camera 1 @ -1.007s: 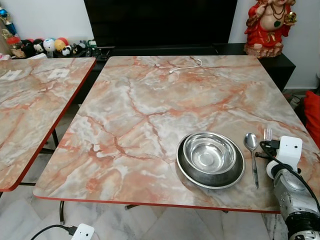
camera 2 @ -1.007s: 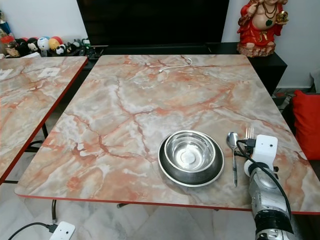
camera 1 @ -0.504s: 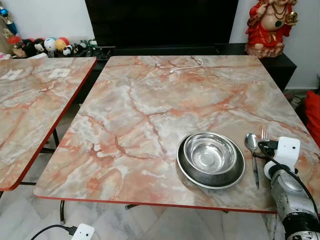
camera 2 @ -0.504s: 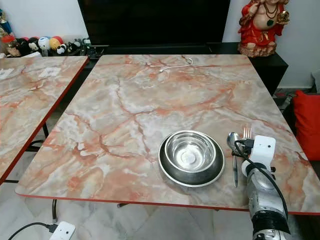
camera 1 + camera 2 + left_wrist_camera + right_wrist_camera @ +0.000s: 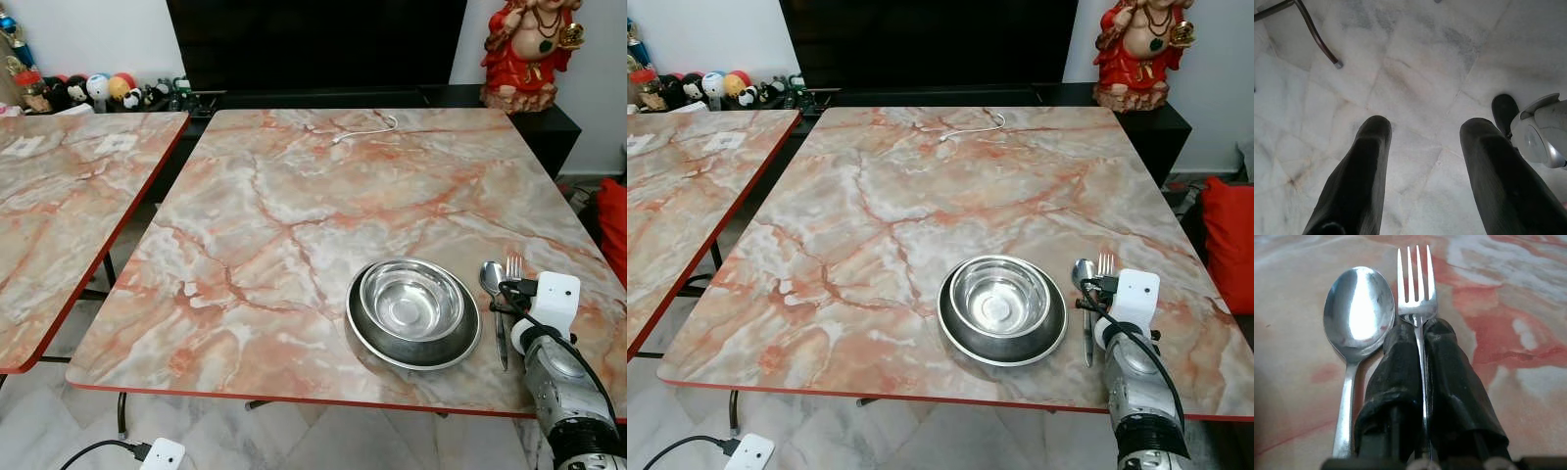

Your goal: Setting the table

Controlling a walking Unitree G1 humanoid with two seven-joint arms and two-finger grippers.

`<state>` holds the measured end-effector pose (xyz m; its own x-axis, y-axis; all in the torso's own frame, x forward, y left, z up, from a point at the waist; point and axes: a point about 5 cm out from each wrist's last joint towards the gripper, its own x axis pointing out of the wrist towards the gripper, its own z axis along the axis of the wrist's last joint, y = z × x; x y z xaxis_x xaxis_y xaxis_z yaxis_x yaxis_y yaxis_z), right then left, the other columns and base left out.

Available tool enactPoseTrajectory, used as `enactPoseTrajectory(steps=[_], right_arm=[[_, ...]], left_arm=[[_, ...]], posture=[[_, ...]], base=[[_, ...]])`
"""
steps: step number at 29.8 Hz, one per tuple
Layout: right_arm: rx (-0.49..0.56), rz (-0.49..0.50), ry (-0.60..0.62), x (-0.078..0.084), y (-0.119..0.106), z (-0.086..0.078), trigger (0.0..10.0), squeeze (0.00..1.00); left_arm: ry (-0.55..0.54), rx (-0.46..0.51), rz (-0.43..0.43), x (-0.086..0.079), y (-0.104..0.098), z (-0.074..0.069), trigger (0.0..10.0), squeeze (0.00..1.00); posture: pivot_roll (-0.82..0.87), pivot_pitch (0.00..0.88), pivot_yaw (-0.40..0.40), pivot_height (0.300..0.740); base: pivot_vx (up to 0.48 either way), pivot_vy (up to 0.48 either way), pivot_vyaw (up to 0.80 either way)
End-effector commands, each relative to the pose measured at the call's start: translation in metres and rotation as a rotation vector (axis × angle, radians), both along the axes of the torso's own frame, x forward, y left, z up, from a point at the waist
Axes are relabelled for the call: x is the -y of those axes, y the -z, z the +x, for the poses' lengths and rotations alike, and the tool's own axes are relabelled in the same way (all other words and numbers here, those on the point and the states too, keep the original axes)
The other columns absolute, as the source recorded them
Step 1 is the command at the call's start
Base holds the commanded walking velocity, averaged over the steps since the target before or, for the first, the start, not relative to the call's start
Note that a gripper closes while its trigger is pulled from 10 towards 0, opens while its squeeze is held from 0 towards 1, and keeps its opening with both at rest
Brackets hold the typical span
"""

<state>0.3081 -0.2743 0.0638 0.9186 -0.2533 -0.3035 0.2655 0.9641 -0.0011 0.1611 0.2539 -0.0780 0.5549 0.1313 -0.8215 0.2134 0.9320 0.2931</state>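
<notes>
No readable writing or brand marks anywhere. At far left, a second marble-patterned counter (image 5: 69, 196) with a red edge, parted from the main one by a narrow gap down to the tiled floor (image 5: 1415, 78). Below, left gripper (image 5: 1420, 171) hanging idle over that floor, black fingers (image 5: 1359, 181) spread apart and empty, beside a thin metal leg (image 5: 1317, 36).

On the main counter (image 5: 294, 215), wide bare marble across the left, middle and far stretch, broken only by a white cable (image 5: 364, 128) near the far edge. Toward the near right corner, a steel bowl (image 5: 411, 300) nested in a steel plate (image 5: 414, 343), close to the red front edge. Just right of the plate, a spoon (image 5: 493, 294) lying flat, bowl end away from the robot. Hard beside it, a fork (image 5: 1417, 289), tines pointing away, stem clenched between the right gripper's (image 5: 1422, 335) fingers (image 5: 1449, 382), low over the marble. Little room left between fork and the counter's right edge. Farther right, a red cushion (image 5: 1227, 240); behind, a red figurine (image 5: 526, 49).
</notes>
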Motion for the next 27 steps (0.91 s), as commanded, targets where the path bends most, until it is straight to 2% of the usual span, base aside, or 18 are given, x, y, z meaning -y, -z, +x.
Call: enactPoseTrajectory(steps=[1,9,22,23,27], right_arm=[[-0.01,0.009,0.006,-0.0009,0.0033,-0.0013,10.0,0.0],[-0.014,-0.001,0.023,0.0058,0.0035,-0.0036,10.0,0.0],[-0.019,-0.001,0.026,0.0061,0.0047,-0.0046,10.0,0.0],[-0.018,-0.001,0.025,0.0058,0.0046,-0.0045,10.0,0.2],[-0.018,-0.001,0.024,0.0055,0.0049,-0.0045,10.0,0.2]], left_arm=[[-0.004,-0.008,0.002,-0.0032,0.0003,-0.0032,10.0,0.0],[-0.003,-0.012,0.004,-0.0037,0.0008,-0.0046,10.0,0.0],[0.002,-0.004,0.002,-0.0029,0.0,-0.0024,10.0,0.0],[0.002,-0.004,0.002,-0.0028,0.0,-0.0024,10.0,0.0],[0.004,-0.003,0.002,-0.0027,-0.0001,-0.0022,10.0,0.0]], posture=[[0.03,0.003,0.055,0.74],[0.03,0.005,0.058,0.74],[0.03,0.007,0.058,0.74],[0.03,0.008,0.058,0.74],[0.03,0.009,0.058,0.74]], base=[[0.0,0.0,0.0],[0.0,0.0,0.0],[0.0,0.0,0.0],[0.0,0.0,0.0],[0.0,0.0,0.0]])
